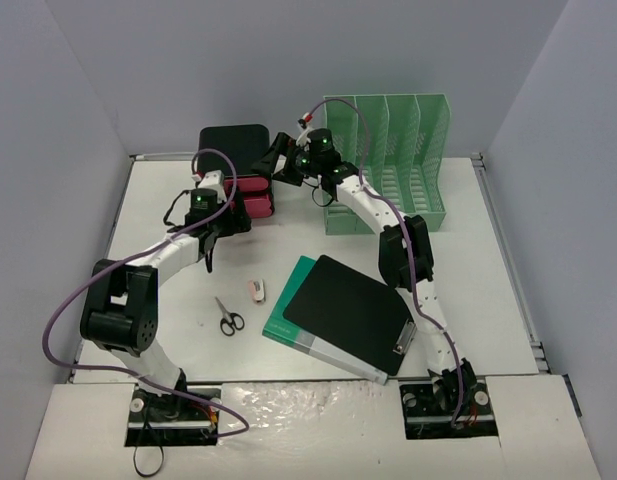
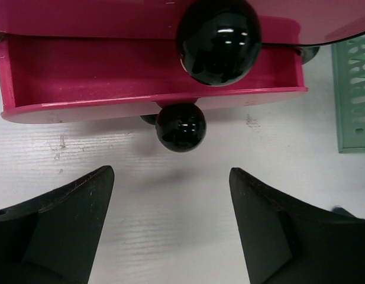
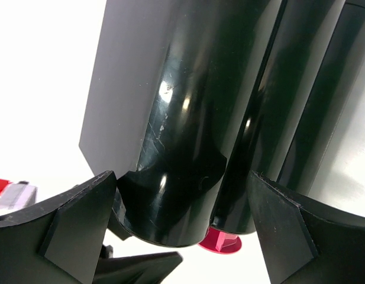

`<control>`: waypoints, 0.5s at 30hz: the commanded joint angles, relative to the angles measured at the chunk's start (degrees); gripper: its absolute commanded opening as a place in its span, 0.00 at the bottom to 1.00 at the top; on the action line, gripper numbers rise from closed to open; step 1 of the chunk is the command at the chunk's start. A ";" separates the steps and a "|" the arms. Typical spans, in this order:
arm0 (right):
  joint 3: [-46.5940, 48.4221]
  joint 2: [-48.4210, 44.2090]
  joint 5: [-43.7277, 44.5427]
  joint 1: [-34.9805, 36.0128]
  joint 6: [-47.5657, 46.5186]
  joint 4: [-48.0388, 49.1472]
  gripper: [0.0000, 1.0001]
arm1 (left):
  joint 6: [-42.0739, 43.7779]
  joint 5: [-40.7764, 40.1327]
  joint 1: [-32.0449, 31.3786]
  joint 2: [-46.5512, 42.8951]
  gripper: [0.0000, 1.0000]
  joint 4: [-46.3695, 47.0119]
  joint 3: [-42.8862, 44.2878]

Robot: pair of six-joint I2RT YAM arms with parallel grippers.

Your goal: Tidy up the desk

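Note:
On the white desk (image 1: 468, 260), a black drawer unit (image 1: 233, 150) with pink drawers stands at the back. In the left wrist view its lower pink drawer (image 2: 152, 77) is pulled out, with a large black knob (image 2: 219, 38) above and a smaller one (image 2: 180, 127) below it. My left gripper (image 2: 171, 177) is open just in front of the smaller knob, with bare desk between its fingers. My right gripper (image 3: 182, 183) is open at the unit's right side (image 1: 278, 160), its jaws astride a glossy black corner (image 3: 182, 148); contact is unclear.
A green file holder (image 1: 388, 160) stands behind the right arm and shows at the edge (image 2: 354, 100). A black clipboard (image 1: 353, 310) lies on a teal book (image 1: 288, 310) in the middle. Scissors (image 1: 228, 317) and a small white-and-red item (image 1: 256, 290) lie on the left.

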 commanded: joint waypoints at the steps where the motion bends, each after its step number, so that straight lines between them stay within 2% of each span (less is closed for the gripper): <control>1: 3.12 1.38 -2.49 1.12 -1.20 0.93 0.87 | 3.85 -3.80 -1.25 1.12 0.75 5.98 4.43; 6: 3.16 1.49 -2.53 1.31 -1.92 0.84 0.87 | 5.53 -6.16 -2.31 1.98 0.72 7.75 4.21; 15: 2.79 1.90 -2.32 1.36 -2.39 0.58 0.86 | 8.31 -12.89 -5.19 2.45 0.55 8.89 3.86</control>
